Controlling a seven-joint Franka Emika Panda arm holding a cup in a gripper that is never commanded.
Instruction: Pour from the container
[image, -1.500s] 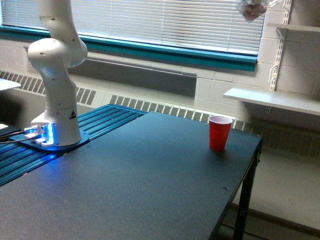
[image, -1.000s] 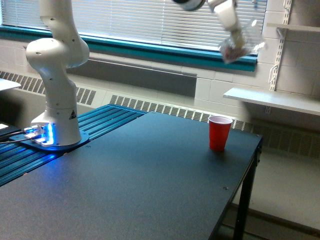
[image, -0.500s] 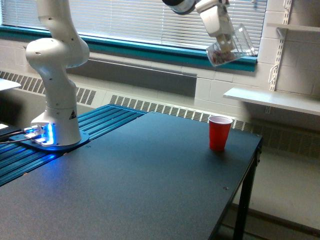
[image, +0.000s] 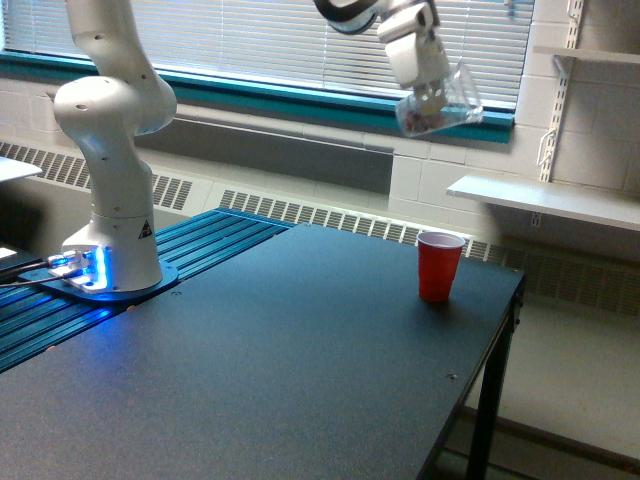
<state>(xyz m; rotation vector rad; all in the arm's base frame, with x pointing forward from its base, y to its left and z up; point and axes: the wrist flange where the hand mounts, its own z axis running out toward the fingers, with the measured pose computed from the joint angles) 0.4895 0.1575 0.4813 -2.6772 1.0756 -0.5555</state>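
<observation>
I see the gripper at the top of the frame, right of centre, pinching the container by its side. The container is a clear cup, tipped over so its mouth points toward the right edge of the frame and slightly up. Dark reddish bits sit in its lower end, toward the left. It hangs in mid-air in front of the window blinds, high above the table and touching nothing but the gripper.

Below it, a little to the right of centre, I see a red cup standing upright near the table's far right corner. The container is well above this cup and roughly over it, perhaps a touch to the left. From this view I cannot tell whether the two line up in depth.

The arm's white base stands at the left of the frame on a blue-lit mount, and the arm rises out of the top edge. A teal sill runs under the blinds. A white shelf is fixed to the wall at the right.
</observation>
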